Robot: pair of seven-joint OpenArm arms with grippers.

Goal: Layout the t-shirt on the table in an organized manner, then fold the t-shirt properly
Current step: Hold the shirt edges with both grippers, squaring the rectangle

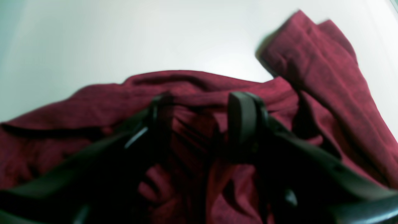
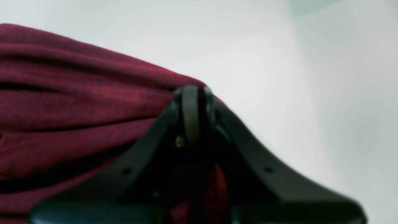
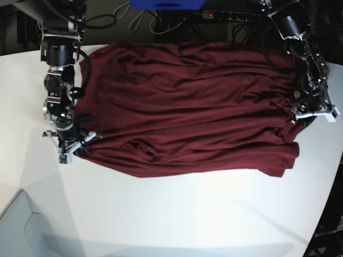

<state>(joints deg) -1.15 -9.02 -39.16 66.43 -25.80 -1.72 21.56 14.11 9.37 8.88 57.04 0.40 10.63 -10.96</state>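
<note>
Right pincer (image 2: 191, 102) is together, clamped on an edge of the t-shirt (image 3: 187, 107). Left pincer (image 1: 202, 121) has its jaws apart, cloth bunched between them, no grip visible. Shirt lies spread and wrinkly across the far half of the white table (image 3: 177, 214), between both arms.

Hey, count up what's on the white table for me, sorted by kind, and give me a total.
T-shirt, dark maroon: 1, the t-shirt spread across the table
Robot end effectors at the cloth: 2, the left end effector and the right end effector
Total: 3
</note>
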